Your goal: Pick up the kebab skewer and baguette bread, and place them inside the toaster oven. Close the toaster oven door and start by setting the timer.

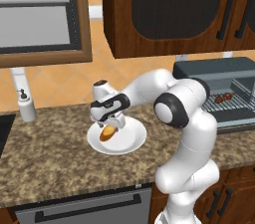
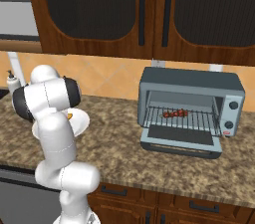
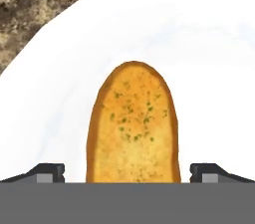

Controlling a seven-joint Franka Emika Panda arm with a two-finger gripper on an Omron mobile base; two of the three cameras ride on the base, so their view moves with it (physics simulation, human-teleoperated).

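On white plate [image 3: 209,39], baguette bread [image 3: 133,126] between spread hand [image 3: 127,173] fingertips.

Stone, wood and glaze around the bread

The bread [image 3: 133,126] had a matt, golden, herb-flecked crust on a smooth, glossy white plate [image 3: 199,44]; the counter [image 1: 50,153] looked like speckled stone, the cabinets [image 2: 149,14] like polished wood, the oven [image 2: 191,111] like smooth grey metal.

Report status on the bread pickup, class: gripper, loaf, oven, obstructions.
Gripper open, fingers straddling the baguette bread on the white plate, not gripped. Kebab skewer on the rack in the toaster oven, toaster oven door down. No visible obstruction.
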